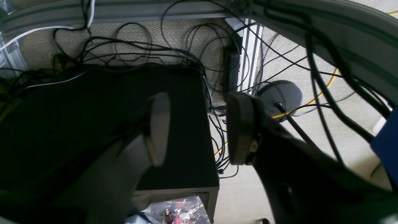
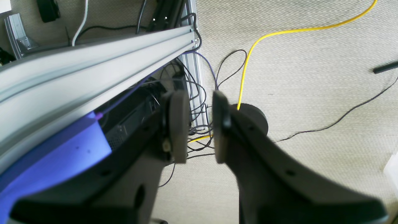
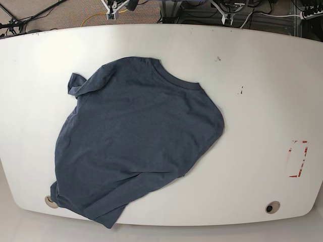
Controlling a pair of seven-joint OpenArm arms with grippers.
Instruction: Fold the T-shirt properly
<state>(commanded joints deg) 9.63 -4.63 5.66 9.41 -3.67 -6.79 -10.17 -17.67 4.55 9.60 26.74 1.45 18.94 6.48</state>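
- the t-shirt [image 3: 136, 136] lies spread but rumpled on the left half of the white table [image 3: 252, 101] in the base view, plain side up, no print showing.
- its collar points toward the table's far edge, one sleeve is bunched at the upper left, and the hem reaches the near edge at the lower left.
- neither arm shows in the base view.
- the left gripper [image 1: 196, 127] hangs off the table over carpet, a black box [image 1: 102, 124] and tangled cables [image 1: 155, 49]; its jaws stand wide apart with nothing between them.
- the right gripper [image 2: 200, 124] is also off the table, beside an aluminium frame rail [image 2: 93, 65] and above a yellow cable [image 2: 279, 32]; its jaws are parted by a narrow gap and hold nothing.
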